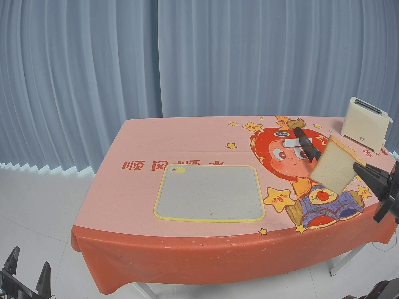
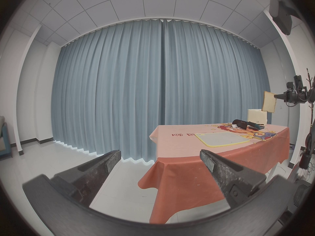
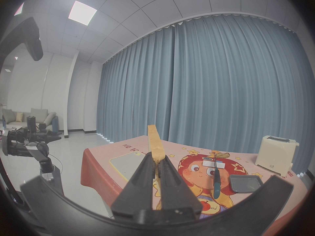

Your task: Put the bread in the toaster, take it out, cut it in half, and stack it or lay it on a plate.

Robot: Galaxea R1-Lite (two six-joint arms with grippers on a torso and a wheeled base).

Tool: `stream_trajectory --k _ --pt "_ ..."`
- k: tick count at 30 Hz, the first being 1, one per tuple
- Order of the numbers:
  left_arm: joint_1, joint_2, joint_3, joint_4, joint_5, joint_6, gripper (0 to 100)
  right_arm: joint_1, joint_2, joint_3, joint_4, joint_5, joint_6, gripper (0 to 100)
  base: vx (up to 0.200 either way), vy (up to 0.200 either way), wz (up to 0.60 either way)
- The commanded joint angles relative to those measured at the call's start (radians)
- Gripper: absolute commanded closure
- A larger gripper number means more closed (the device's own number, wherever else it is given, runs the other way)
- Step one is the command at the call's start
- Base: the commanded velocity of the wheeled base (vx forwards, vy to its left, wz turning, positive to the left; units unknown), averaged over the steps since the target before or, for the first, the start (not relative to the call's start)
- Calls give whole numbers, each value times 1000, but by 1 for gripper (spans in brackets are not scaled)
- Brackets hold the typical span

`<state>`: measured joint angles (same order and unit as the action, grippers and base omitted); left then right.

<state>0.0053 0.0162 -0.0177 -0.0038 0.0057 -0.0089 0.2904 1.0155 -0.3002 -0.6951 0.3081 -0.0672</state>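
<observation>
My left gripper (image 2: 159,154) hangs open and empty, low off the table and well away from the toaster (image 1: 365,129). My right gripper (image 1: 358,166) is clamped on one edge of the bread (image 1: 334,165), holding it in the air near the toaster's front. I judge loading comes next: I'd turn the slice parallel to the slot, centre it above, then lower it straight. The slice stands on edge, tilted, its length running straight out from the fingertips.

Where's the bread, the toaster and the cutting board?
bread (image 1: 334,165), head view, middle of the slice's flat face.
toaster (image 1: 365,126), head view, its front wall.
cutting board (image 1: 210,192), head view, middle of its grey surface.
</observation>
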Motion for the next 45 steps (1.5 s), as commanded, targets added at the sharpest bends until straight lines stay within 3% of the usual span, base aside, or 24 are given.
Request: stream_trajectory --k 1,13,14,18,22,28,36,45 --pt "1 -16 18 -1 0 0 0 12 3 4 0 0 1 100 0 0 0" --pt "1 -16 18 1 0 0 0 70 3 1 -1 -1 23 100 0 0 0" --pt "1 -16 18 -1 0 0 0 93 6 -7 -4 -1 69 100 0 0 0" --pt "1 -16 18 -1 0 0 0 134 21 -17 -12 -3 152 100 0 0 0" --pt "1 -16 18 -1 0 0 0 167 54 -25 -14 -3 201 100 0 0 0" --pt "1 -16 18 -1 0 0 0 208 78 -27 -15 -3 225 100 0 0 0" --pt "1 -16 18 -1 0 0 0 266 87 -45 -15 -4 320 100 0 0 0" --pt "1 -16 18 -1 0 0 0 291 172 -43 -17 -6 342 100 0 0 0"
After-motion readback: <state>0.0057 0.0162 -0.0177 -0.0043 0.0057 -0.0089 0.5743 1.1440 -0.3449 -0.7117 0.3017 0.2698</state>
